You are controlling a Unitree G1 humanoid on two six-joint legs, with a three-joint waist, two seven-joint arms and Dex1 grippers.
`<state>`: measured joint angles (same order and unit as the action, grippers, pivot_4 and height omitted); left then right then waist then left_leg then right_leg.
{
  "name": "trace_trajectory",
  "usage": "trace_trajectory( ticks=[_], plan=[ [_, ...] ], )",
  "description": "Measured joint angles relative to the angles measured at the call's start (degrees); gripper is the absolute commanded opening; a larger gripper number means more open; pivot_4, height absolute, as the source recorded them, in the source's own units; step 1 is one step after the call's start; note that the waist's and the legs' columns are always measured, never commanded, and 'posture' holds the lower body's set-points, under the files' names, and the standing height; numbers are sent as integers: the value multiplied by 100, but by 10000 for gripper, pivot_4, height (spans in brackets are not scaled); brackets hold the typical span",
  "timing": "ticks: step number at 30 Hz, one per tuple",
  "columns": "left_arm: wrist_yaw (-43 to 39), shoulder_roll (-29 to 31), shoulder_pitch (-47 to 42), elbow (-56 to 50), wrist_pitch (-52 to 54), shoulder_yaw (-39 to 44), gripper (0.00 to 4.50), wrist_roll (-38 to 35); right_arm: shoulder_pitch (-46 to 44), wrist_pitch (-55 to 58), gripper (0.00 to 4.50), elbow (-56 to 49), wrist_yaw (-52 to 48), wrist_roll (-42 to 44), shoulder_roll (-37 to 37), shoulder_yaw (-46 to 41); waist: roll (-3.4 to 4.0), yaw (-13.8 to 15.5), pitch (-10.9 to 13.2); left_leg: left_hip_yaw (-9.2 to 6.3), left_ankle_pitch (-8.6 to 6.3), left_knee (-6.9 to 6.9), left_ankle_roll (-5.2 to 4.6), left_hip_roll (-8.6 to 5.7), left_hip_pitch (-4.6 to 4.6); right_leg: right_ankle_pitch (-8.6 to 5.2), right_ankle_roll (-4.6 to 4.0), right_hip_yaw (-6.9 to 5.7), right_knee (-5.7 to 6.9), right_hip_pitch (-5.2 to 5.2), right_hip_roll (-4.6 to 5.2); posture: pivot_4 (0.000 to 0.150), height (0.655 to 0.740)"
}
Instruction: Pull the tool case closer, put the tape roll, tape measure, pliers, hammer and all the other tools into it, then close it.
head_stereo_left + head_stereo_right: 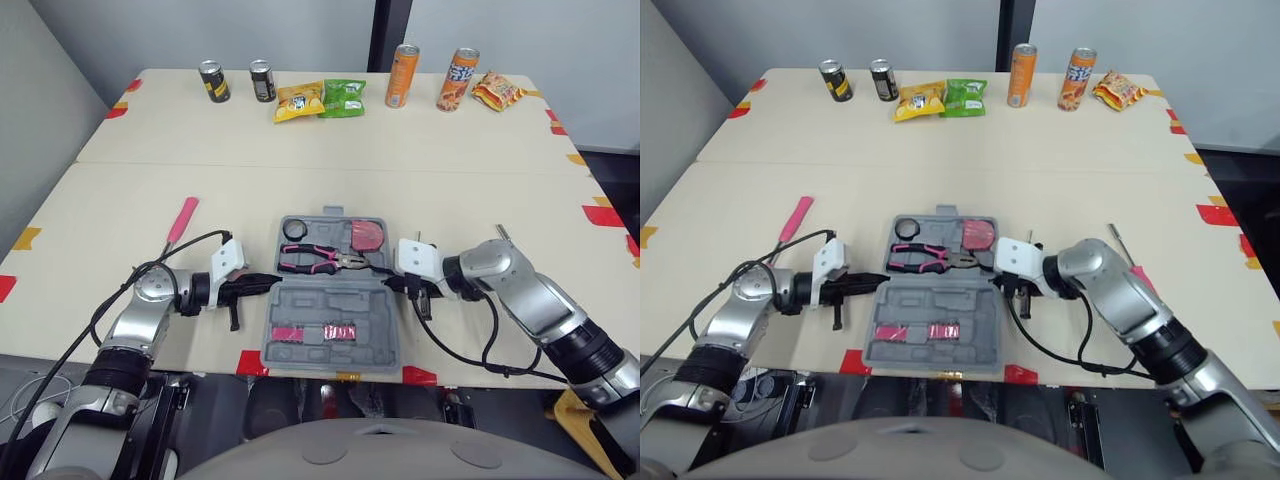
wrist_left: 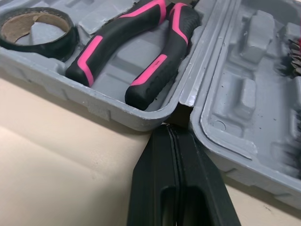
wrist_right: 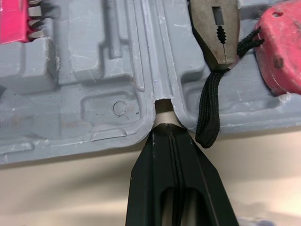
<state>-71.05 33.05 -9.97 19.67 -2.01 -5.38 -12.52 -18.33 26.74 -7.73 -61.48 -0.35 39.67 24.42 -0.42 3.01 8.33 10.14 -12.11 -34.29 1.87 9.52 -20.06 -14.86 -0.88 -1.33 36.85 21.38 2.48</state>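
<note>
Two-sided, presses left tool (image 2: pixel 168 141) and right tool (image 3: pixel 165 136), each with fingers together, into hinge notches at opposite ends of the open tool case (image 1: pixel 330 300), tape roll (image 1: pixel 295 229), pliers (image 1: pixel 318 262) and tape measure (image 1: pixel 367 236) inside; likely the pulling-closer step, next calls for fetching pink-handled implement (image 1: pixel 183 218) left of case.

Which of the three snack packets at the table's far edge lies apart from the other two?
The orange packet, far right beside a tall can; the yellow packet and green packet lie side by side.
</note>
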Motion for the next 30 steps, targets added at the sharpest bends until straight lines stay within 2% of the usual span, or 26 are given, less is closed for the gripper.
trace_trajectory(
  ticks=[18,30],
  plan=[
    [189,-180,-719,657,-141,-29,0,393,-577,-457,280,993,-35,-366,-458,-103,-1,-22,-4,1,1,-2,-1,0,2,1,-4,1,10,0,1,1500,7400],
    [167,-223,-746,649,-131,-49,0,433,-442,-440,280,885,-45,-450,-501,-220,-1,-13,-3,2,0,6,1,1,0,0,-6,1,-4,1,1,1500,7400]
  ],
)
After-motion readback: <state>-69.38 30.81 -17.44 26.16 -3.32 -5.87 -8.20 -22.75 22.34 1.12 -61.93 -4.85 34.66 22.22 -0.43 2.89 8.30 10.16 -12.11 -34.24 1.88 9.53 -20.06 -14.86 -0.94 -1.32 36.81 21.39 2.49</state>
